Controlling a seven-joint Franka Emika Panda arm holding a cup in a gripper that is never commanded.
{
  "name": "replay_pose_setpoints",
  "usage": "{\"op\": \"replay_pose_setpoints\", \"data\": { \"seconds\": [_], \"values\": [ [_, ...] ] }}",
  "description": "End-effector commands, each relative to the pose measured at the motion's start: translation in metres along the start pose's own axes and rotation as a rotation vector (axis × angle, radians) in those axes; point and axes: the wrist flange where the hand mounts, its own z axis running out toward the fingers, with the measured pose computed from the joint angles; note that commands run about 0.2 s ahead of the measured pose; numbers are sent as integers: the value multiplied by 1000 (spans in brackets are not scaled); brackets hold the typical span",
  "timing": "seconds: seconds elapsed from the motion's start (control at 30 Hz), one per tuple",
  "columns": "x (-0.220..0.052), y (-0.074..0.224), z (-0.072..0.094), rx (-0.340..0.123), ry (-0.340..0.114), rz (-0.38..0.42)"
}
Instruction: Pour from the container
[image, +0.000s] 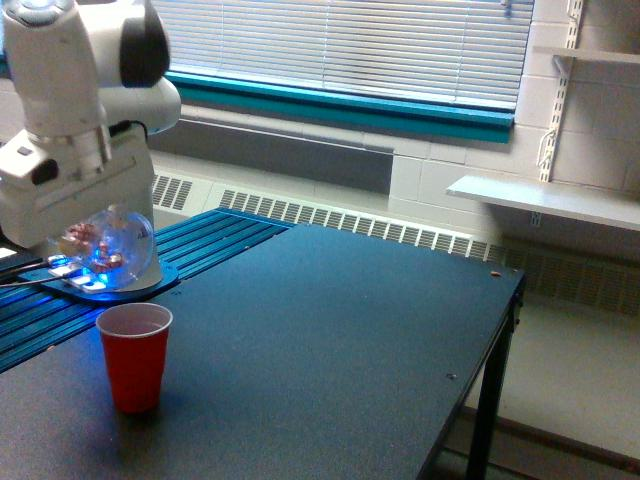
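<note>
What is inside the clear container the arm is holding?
The container shows small pink-white candies gathered in its upper left part. The gripper housing covers its top, so the opening and the jaws stay hidden.

A university-style robotics lab or institutional workroom, judging by its fittings. A white robot arm (80, 110) stands at the upper left of the frame, its base (110, 282) glowing blue on a dark work table (330, 340) that fills the lower half. Behind it, closed horizontal blinds (340, 40) cover a wide window above a teal sill (340, 105), with a long run of radiator grilles (350, 222) beneath. At the right edge, painted cinder-block wall (600, 110) carries metal shelf standards (552, 90) and bare white shelves (545, 200), the plain, hard-wearing finish of a campus building rather than a home.
</note>
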Motion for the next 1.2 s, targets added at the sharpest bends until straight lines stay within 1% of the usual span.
{"op": "replay_pose_setpoints", "data": {
  "seconds": [0.03,0.1,0.17,0.4,0.6,0.67,0.77,0.93,1.0,1.07,1.13,1.2],
  "values": [
    [3,-23,19,-56,-54,10],
    [6,-21,16,-39,-56,14],
    [8,-24,17,-48,-53,15],
    [14,-18,8,-10,-43,31],
    [14,-16,3,6,-39,40],
    [12,-17,3,7,-37,34],
    [10,-16,0,24,-37,31],
    [2,-19,-1,31,-36,12],
    [-3,-23,1,21,-34,-1],
    [-8,-22,1,29,-38,-10],
    [-14,-23,3,26,-45,-18],
    [-18,-20,3,40,-54,-19]
  ]
}}
